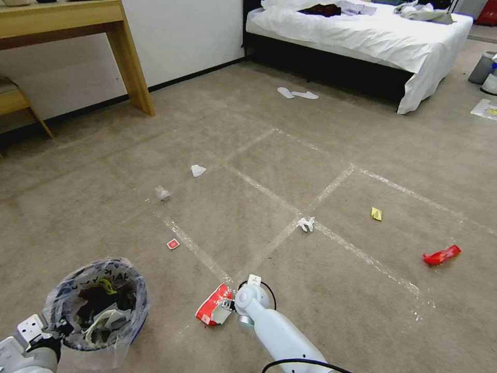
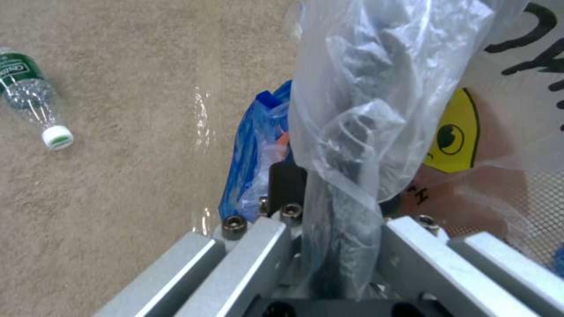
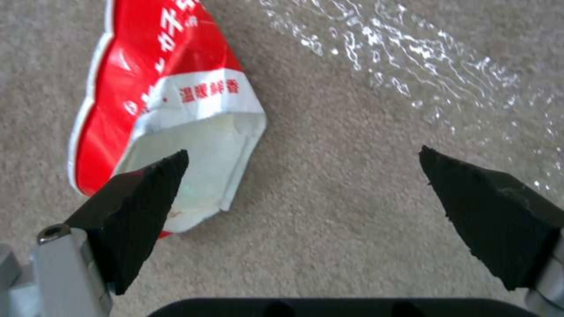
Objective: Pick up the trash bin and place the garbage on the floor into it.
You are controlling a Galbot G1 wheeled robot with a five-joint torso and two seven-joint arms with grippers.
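Left gripper [image 1: 52, 331] clamps the rim of the small round blue-and-white trash bin [image 1: 98, 311], lined with crinkly clear plastic, at lower left. Right gripper [image 3: 302, 189] spread wide just above the beige carpet floor [image 1: 269, 171], one finger [image 3: 138, 198] over the torn red-and-white paper cup [image 1: 215, 305]. Farther off: crumpled white tissue [image 1: 306, 224], red wrapper [image 1: 441, 255].

The beige-tan short-pile carpet floor [image 1: 331, 155] is crossed by shiny clear tape strips [image 1: 331, 189] forming a grid. Near, a torn red-and-white paper cup [image 1: 215, 305] lies flat beside a tape crossing. A small red square wrapper [image 1: 173, 244] lies further left, with a crumpled clear scrap [image 1: 162, 193] and a crumpled white tissue [image 1: 198, 170] farther off. A twisted white tissue [image 1: 306, 224] rests on the middle tape line. To the right lie a small yellow wrapper [image 1: 376, 214] and a long red wrapper [image 1: 441, 255]. Two flat white slippers [image 1: 296, 94] lie far by the bed. A clear green-labelled plastic bottle [image 2: 32, 94] lies on its side.
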